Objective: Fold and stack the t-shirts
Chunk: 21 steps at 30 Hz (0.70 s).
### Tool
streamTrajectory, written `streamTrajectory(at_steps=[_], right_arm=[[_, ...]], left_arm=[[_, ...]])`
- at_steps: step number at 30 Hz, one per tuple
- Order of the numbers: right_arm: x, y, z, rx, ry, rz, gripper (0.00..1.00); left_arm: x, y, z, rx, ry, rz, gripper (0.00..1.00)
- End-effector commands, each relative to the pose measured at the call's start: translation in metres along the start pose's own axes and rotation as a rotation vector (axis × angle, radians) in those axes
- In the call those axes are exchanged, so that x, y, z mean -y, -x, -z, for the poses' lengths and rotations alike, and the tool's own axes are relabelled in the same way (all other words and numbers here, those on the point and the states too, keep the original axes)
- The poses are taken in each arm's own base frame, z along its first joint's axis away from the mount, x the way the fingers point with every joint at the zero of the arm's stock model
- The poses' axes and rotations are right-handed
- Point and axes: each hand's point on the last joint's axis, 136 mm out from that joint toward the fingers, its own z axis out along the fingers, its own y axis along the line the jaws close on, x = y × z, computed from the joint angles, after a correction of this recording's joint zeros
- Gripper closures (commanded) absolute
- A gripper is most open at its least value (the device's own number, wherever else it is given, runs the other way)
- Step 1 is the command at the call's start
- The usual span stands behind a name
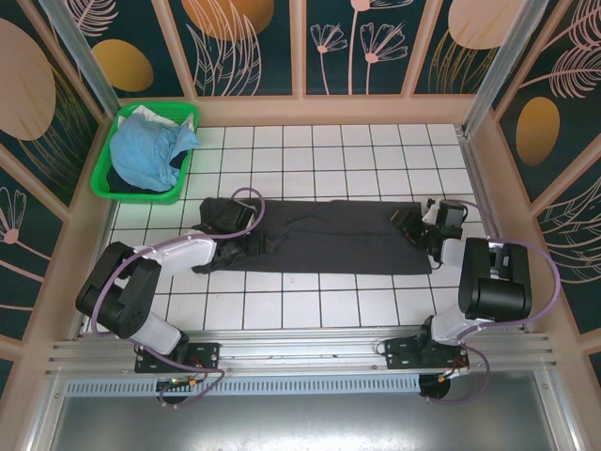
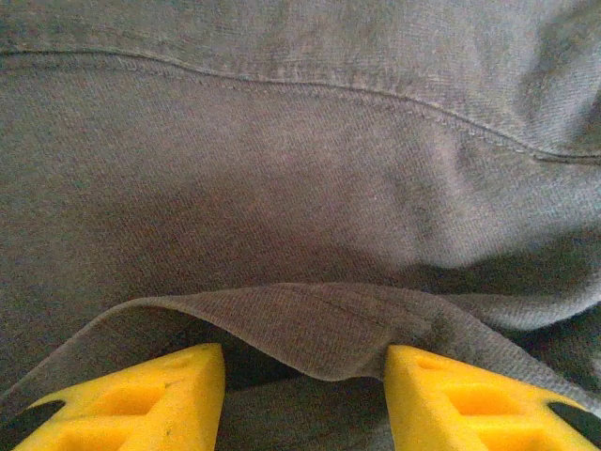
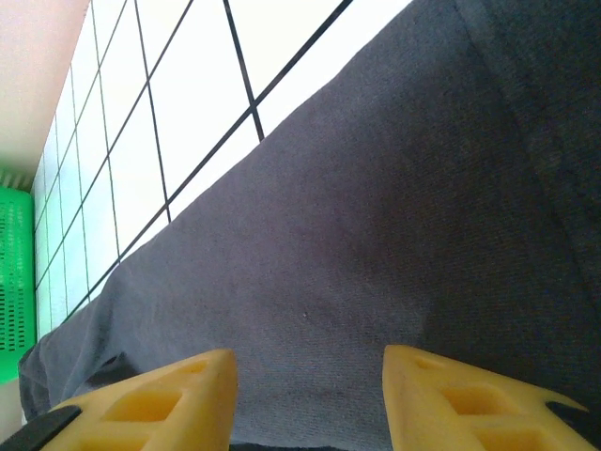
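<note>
Where the left pincer (image 2: pixel 302 365) gapes, the charcoal t-shirt (image 2: pixel 300 188) puckers up.

**Top external:** mounted high above the near edge and angled downward. The whole tiled desk (image 1: pixel 310 301) is taken in from afar.

**Left wrist:** set just behind the left end effector (image 2: pixel 305 385) and held very close to the charcoal t-shirt (image 2: pixel 300 188).

**Right wrist:** carried behind the right end effector (image 3: pixel 310 395) and aimed low along the same shirt toward the green basket (image 3: pixel 11 282).

**Shared ground:** the shirt is seen in all three views.

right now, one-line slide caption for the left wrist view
Left hand open, yellow fingers flanking a raised fold of the dark charcoal-grey cloth t-shirt
</note>
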Motion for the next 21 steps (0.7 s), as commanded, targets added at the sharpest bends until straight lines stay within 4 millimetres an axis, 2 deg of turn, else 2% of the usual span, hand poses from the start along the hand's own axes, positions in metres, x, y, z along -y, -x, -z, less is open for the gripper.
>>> streamTrajectory(at_steps=[1, 10, 14, 19, 21], right_arm=[[-0.003, 0.002, 0.0, 0.006, 0.028, 0.004, 0.55], [-0.003, 0.002, 0.0, 0.008, 0.029, 0.005, 0.54], [-0.005, 0.004, 0.0, 0.006, 0.035, 0.007, 0.54], [-0.005, 0.001, 0.0, 0.003, 0.035, 0.005, 0.54], [-0.006, 0.002, 0.0, 0.004, 0.038, 0.005, 0.54]], left_arm=[[0.003, -0.004, 0.002, 0.011, -0.033, -0.014, 0.52], [0.0, -0.026, 0.009, -0.004, -0.067, 0.03, 0.56], [0.01, -0.028, 0.013, 0.01, -0.133, 0.049, 0.6], [0.016, -0.029, 0.023, 0.011, -0.164, 0.058, 0.8], [0.018, -0.027, 0.032, 0.036, -0.18, 0.077, 0.73]])
